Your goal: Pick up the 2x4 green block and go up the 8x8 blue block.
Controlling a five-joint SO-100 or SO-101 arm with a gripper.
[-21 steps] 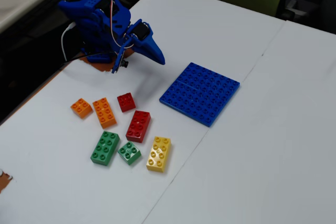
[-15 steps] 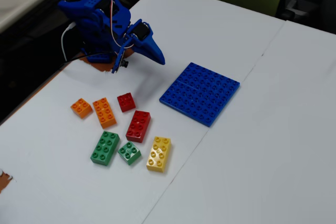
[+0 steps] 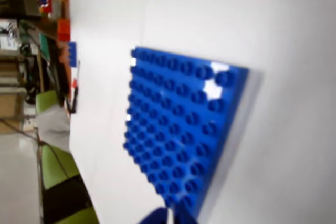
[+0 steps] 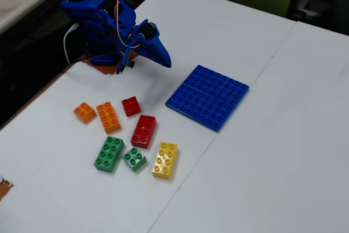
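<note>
Arm (image 4: pixel 117 31) folded, away from the bricks.
Green brick (image 4: pixel 109 154) lies untouched near blue plate (image 4: pixel 208 97); fingers shut, empty.

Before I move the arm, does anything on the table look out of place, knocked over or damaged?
Nothing stands out. The 8x8 blue block lies flat and bare, the 2x4 green block sits studs-up among the other bricks, and the gripper hangs clear above the table.

Blurred 8x8 blue block (image 3: pixel 181 129) flat on white table (image 3: pixel 283 156), blue claw tip (image 3: pixel 167 216) at bottom edge
</note>
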